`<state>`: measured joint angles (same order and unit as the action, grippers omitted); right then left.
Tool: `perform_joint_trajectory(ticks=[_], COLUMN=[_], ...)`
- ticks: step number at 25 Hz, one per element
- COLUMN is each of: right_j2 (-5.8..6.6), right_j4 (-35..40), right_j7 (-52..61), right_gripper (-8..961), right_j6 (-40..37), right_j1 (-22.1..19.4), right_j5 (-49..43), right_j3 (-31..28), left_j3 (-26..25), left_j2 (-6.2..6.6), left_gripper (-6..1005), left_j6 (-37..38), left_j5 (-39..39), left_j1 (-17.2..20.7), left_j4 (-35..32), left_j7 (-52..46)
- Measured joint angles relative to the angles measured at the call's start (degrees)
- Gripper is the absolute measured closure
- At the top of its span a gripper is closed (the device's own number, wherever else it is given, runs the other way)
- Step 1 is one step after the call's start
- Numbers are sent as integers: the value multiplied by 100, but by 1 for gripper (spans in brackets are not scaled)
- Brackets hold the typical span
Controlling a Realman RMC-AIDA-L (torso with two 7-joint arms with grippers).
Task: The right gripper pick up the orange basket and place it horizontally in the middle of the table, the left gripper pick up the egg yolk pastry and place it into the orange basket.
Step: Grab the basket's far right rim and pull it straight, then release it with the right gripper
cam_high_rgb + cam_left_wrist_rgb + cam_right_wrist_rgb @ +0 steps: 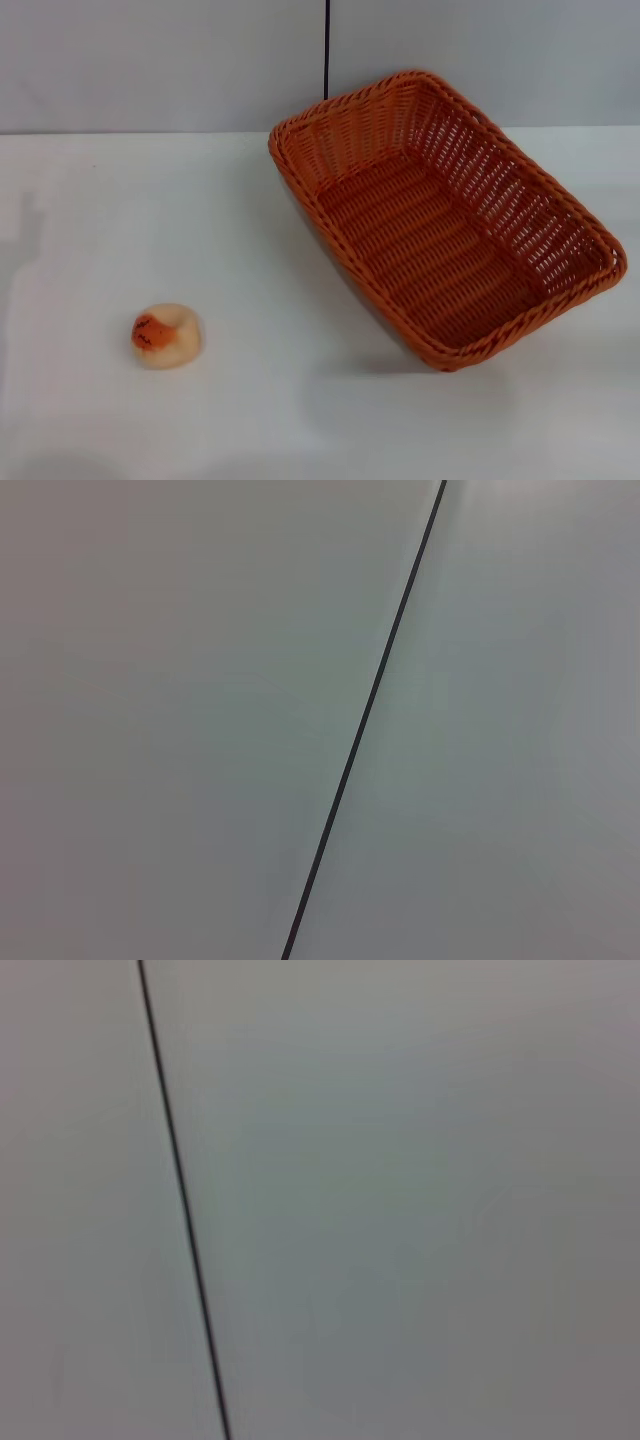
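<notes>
The orange basket (440, 225) lies on the white table (250, 250) at the centre right of the head view, turned diagonally, with nothing inside it. The egg yolk pastry (166, 335) sits alone at the near left, its orange-red patch facing left. Neither gripper shows in any view. Both wrist views hold only the grey wall with a thin dark seam.
A grey wall (160, 60) with a dark vertical seam (326, 50) stands behind the table. Bare white tabletop lies between the pastry and the basket and along the near edge.
</notes>
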<state>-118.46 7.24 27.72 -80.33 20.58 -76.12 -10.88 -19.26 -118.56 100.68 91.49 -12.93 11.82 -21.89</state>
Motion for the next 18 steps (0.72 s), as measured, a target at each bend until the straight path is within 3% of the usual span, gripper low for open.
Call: perform_joint_trajectory(ticks=[8,12,15,16,17,18], right_j2=[8,8,19,59,105,105], right_j4=[17,170,644,1158,1423,1423], right_j7=[109,697,1745,2656,3100,3100], right_gripper=[131,132,133,133,133,133], right_j6=[-9,-53,-74,-131,-199,-199], right_j1=[0,-24,-102,-212,-267,-267], right_j5=[0,0,-1,-13,-24,-24], right_j3=[103,257,995,1781,2159,2159], left_j3=[2,72,148,170,211,211], left_j2=[0,1,10,12,15,15], left_gripper=[276,277,277,277,278,278], left_j6=[-5,-5,-5,-5,-5,-5], left_j5=[0,0,-1,0,0,0], left_j1=[-6,-3,18,21,30,30], left_j4=[4,-10,-37,-41,-51,-51], left_j7=[0,0,0,0,0,0])
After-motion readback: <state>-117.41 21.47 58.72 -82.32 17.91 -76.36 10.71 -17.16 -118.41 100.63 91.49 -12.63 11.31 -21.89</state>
